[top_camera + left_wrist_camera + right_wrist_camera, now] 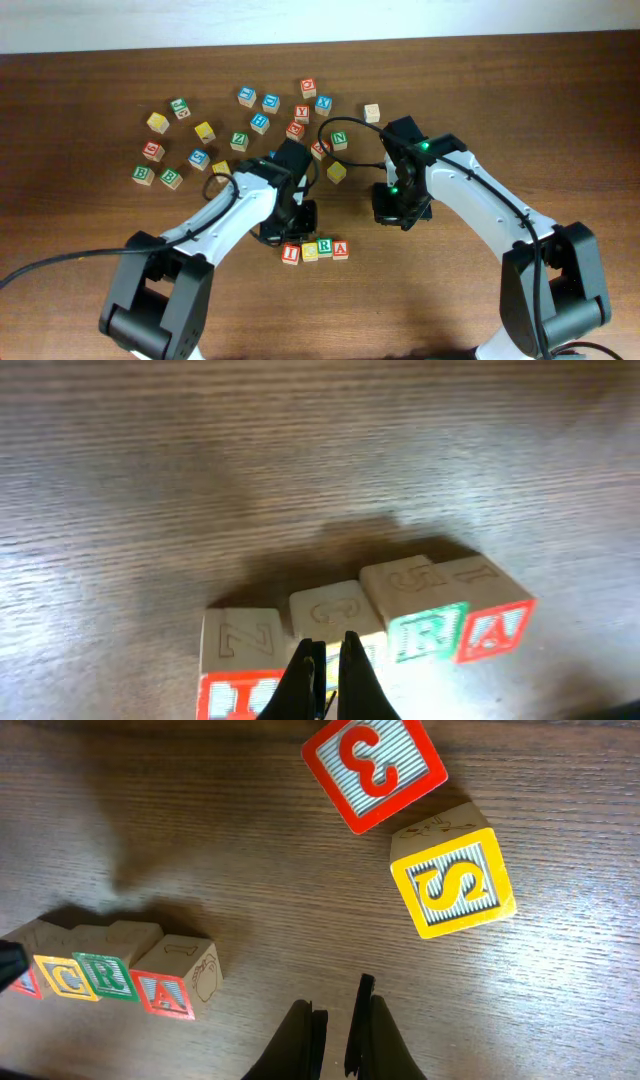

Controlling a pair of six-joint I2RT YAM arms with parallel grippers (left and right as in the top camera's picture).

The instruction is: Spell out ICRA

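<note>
- At six o'clock of the loose cubes [260,123], left gripper [325,678] pinched closed, empty, tips over C cube [338,610].
- I cube [290,253], C, R cube [325,249], A cube [341,249] side by side in a row, looks slightly uneven; best to square it with light nudges, then retreat straight up.
- Right gripper [338,1020] closed, empty, at two o'clock of A cube.

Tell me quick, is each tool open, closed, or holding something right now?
Left tool: closed, holding nothing, tips at the yellow C cube.
Right tool: closed, holding nothing.
</note>
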